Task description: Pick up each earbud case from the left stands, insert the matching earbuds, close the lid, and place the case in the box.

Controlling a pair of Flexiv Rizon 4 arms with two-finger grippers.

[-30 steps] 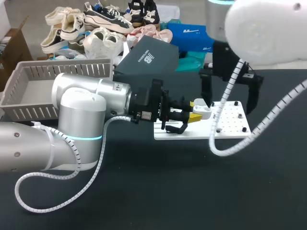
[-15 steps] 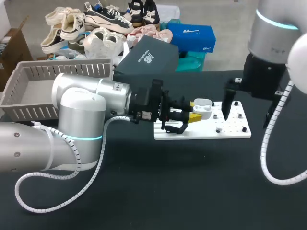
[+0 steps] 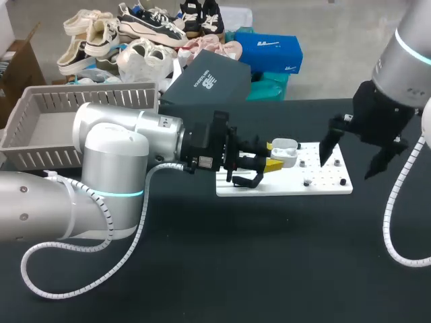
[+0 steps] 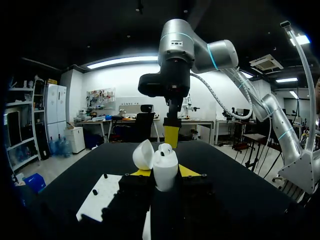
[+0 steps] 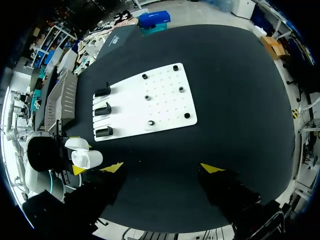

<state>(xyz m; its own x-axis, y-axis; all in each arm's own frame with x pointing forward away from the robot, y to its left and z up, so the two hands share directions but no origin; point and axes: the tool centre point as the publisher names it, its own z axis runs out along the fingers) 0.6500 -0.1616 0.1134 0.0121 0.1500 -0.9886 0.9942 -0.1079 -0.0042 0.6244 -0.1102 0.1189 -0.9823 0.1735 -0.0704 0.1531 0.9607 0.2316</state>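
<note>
Fingers (image 4: 189,171) of my left gripper (image 3: 275,155) were clamped on the earbud case (image 4: 165,169), which had its lid open and was held over the white board (image 5: 165,107). My right gripper (image 5: 161,168) hung above that board's right end, fingers spread and empty. By my reckoning the pickup was done. Loading the earbuds, shutting the lid and delivery to the grey basket (image 3: 87,94) left of the board remained.
</note>
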